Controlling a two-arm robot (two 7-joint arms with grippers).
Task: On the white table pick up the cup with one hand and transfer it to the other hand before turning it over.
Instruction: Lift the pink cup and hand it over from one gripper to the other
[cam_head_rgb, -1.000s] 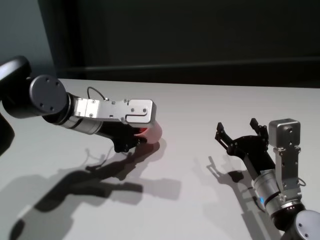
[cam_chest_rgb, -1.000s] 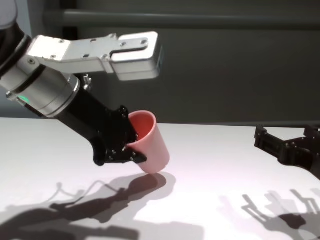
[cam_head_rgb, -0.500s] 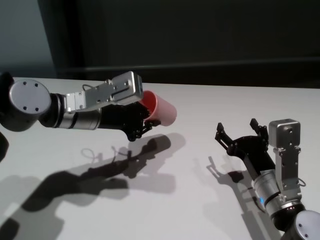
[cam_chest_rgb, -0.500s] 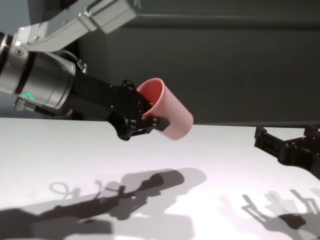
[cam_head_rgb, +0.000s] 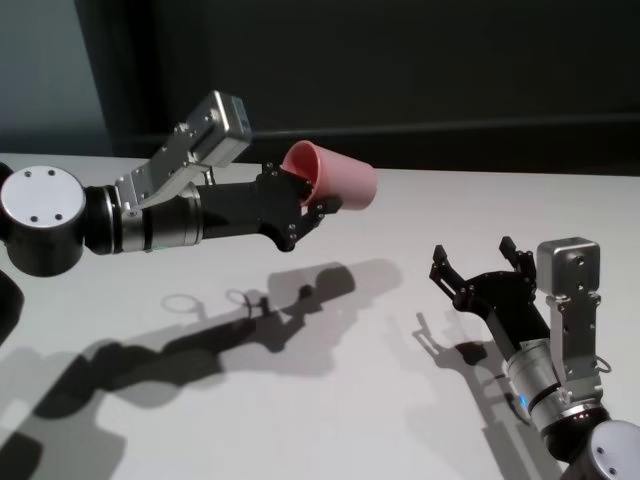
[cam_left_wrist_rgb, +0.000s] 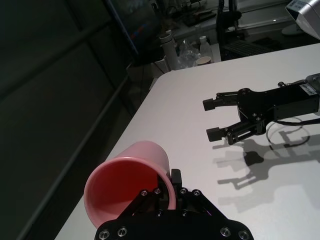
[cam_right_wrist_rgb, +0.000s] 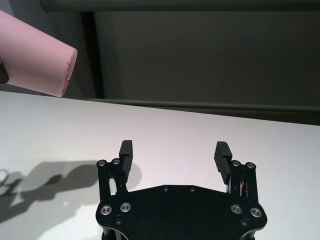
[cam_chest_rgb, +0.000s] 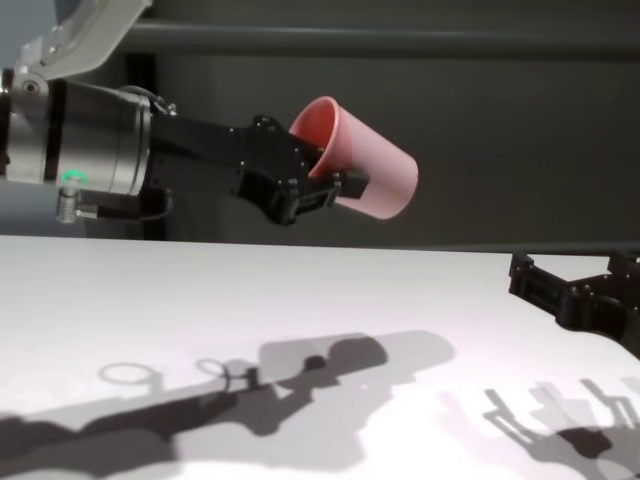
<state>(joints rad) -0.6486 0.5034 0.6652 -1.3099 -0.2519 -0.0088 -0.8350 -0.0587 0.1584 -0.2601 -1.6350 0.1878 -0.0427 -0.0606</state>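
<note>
Our left end effector (cam_head_rgb: 318, 205) pinches the rim of the cup (cam_head_rgb: 335, 178), carrying it tilted high above the counter (cam_head_rgb: 400, 400). Our right end effector (cam_head_rgb: 478, 265) waits open, well apart. We fear this thin rim grip may slip during the handover.

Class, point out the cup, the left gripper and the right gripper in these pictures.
cup (cam_head_rgb: 345, 182), head view, on its pink side wall.
left gripper (cam_chest_rgb: 335, 183), chest view, midway between its fingertips at the rim.
right gripper (cam_right_wrist_rgb: 173, 152), right wrist view, midway between its open fingertips.
</note>
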